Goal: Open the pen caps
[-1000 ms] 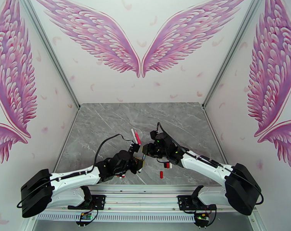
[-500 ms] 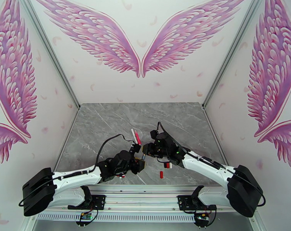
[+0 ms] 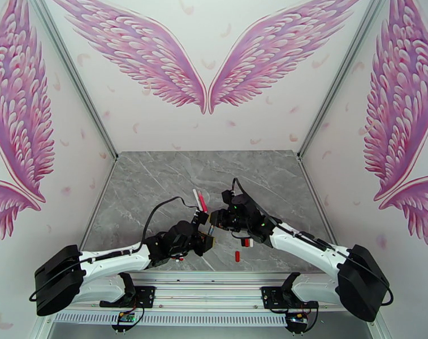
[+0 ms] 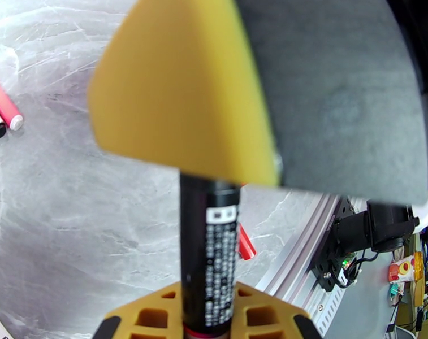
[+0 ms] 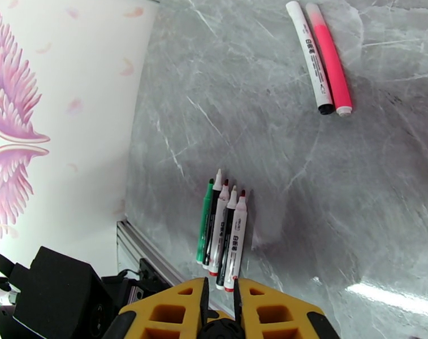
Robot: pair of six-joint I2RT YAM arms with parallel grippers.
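1. Grey marbled counter (image 3: 157,182) is carrying everything you are working on, and your two arms are meeting just inside the middle of its near edge.
2. Your left tool (image 4: 208,314) is pinching a black pen (image 4: 209,250) by its barrel, with the printed label facing the wrist camera.
3. Your right tool (image 5: 219,298) is also standing pressed together, at the far end of that same pen. In the left wrist view one of its yellow fingers (image 4: 180,91) is covering that end, so I cannot tell whether a cap is sitting there.
4. A red pen cap (image 3: 237,255) is lying loose close to the near edge, on the right arm's side. Three more caps (image 3: 246,242), one black, one red and one whitish, are resting just beyond it, beside your right arm.
5. Five uncapped pens (image 5: 222,238) are lying side by side along the near edge, tips pointing away from it, the green one outermost.
6. A pink pen (image 5: 329,63) and a white pen (image 5: 310,57) are lying side by side toward the middle of the counter, apart from both tools.
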